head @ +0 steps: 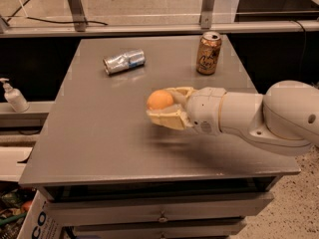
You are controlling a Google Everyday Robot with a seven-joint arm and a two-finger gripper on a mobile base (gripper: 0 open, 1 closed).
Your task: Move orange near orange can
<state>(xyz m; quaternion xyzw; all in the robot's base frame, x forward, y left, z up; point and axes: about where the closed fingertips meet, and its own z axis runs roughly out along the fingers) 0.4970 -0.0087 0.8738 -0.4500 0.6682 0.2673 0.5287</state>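
The orange (160, 99) is a small round fruit held between the cream fingers of my gripper (164, 105), lifted above the middle of the grey table (99, 138). The gripper is shut on it, and the white arm reaches in from the right. The orange can (208, 53), orange-brown with cursive lettering and a silver top, stands upright near the table's far right edge, up and to the right of the gripper and well apart from it.
A dented silver and blue can (123, 61) lies on its side at the far left-centre of the table. A white pump bottle (14, 96) stands on a ledge left of the table. Drawers sit below the table's front edge.
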